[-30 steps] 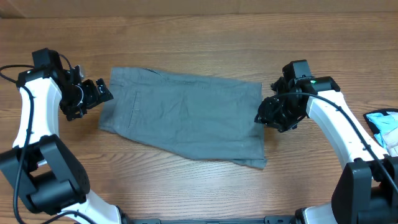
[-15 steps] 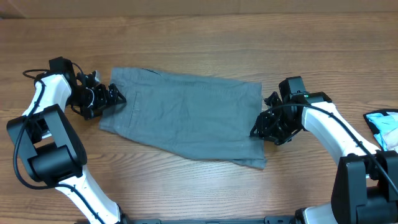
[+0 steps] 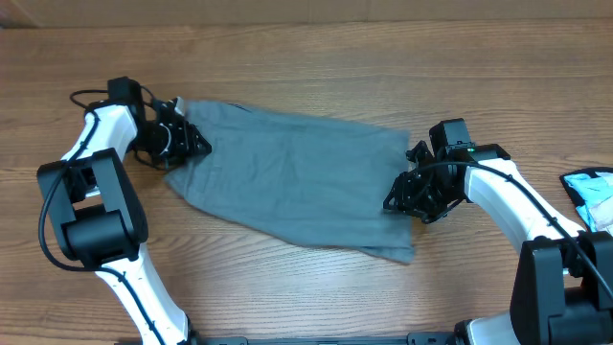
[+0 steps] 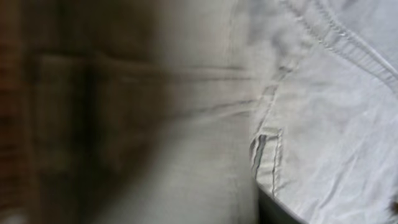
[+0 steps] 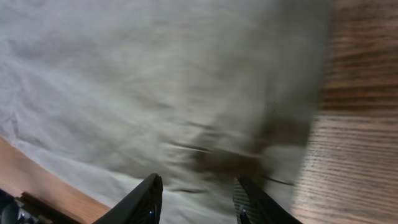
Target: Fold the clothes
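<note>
shorts: mid-grey pair (image 3: 297, 177), spread flat mid-tabletop (image 3: 306, 57), long axis left-right, near-right corner sagging toward the near edge.
material: judged light, thin woven cloth. Soft, no stiffness, drapes and creases freely. Not fragile and not slippery on wood.
handling: will sag and double over if lifted by one point. Needs both ends raised together and kept taut, or the fold goes skew.
best hold: stitched edges and corners. The double-stitched seam (image 4: 339, 40) in the left wrist view is thicker and should pinch more securely than a single layer.
left gripper: (image 3: 182, 142) at the shorts' left edge, about midway along it, cloth bunched up against it. Wrist view is all fabric, blurred, no fingers showing. Part-way open and closing; can't tell whether it has a hold.
right gripper: (image 3: 407, 196) at the right edge, about midway along it. Fingertips (image 5: 149, 198) part-way apart, cloth under them, nothing visibly pinched.
risk: catching only the top layer, so the bottom layer lags behind on the lift.
</note>
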